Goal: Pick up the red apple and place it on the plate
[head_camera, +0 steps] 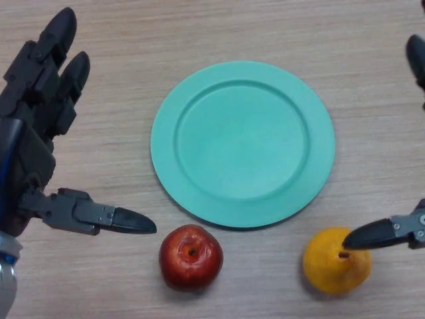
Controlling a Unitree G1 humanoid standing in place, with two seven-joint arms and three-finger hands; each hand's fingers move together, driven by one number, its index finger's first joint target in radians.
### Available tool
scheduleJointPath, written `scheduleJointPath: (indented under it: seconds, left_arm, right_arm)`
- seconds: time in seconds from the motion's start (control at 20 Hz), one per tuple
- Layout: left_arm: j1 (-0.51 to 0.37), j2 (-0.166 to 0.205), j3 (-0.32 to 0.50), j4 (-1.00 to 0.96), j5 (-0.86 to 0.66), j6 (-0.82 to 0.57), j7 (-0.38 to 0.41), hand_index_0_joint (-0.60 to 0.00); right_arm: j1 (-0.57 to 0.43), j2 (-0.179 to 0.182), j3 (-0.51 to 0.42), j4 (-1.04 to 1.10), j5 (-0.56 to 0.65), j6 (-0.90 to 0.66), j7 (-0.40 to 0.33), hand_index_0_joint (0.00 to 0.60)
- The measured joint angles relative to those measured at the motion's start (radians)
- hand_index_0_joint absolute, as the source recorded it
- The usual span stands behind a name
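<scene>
Red apple: near edge of the wooden table, just beside the plate's near rim, stem dimple facing up.
Plate: teal, centre of view, nothing on it.
Left hand: at left, fingers straight and thumb spread wide; thumb tip points at the apple, close but apart from it.
Right hand: mostly out of view at right edge; one fingertip over the orange-yellow fruit; posture cannot be told.
Handling: apple looks firm, smooth, glossy, likely to roll or slip. Take it across the widest part, thumb opposite fingers.
Progress: apple not yet grasped.
</scene>
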Motion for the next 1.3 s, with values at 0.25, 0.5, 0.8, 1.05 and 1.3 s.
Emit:
scheduleJointPath:
  seconds: [0.25, 0.5, 0.8, 1.05, 1.3]
  left_arm:
    - [-0.014, 0.003, 0.001, -0.020, 0.000, 0.000, 0.000, 0.000]
    - [0.026, -0.004, 0.002, -0.019, 0.038, -0.025, -0.003, 0.000]
    - [0.306, -0.076, -0.091, 0.125, 0.156, -0.427, -0.090, 0.000]
    - [0.375, -0.076, -0.168, 0.368, 0.313, -0.635, -0.082, 0.000]
    - [0.352, -0.075, -0.275, 0.497, 0.387, -0.672, 0.024, 0.000]
  right_arm:
    - [-0.009, 0.005, -0.045, 0.001, 0.003, 0.000, 0.008, 0.000]
    - [-0.021, 0.007, -0.055, 0.015, -0.001, 0.000, 0.008, 0.000]
    - [-0.025, 0.020, 0.026, 0.057, -0.079, -0.003, 0.010, 0.000]
    - [-0.029, 0.025, 0.064, 0.086, -0.101, -0.003, 0.010, 0.000]
    - [-0.053, 0.030, 0.071, 0.101, -0.118, -0.003, 0.010, 0.000]
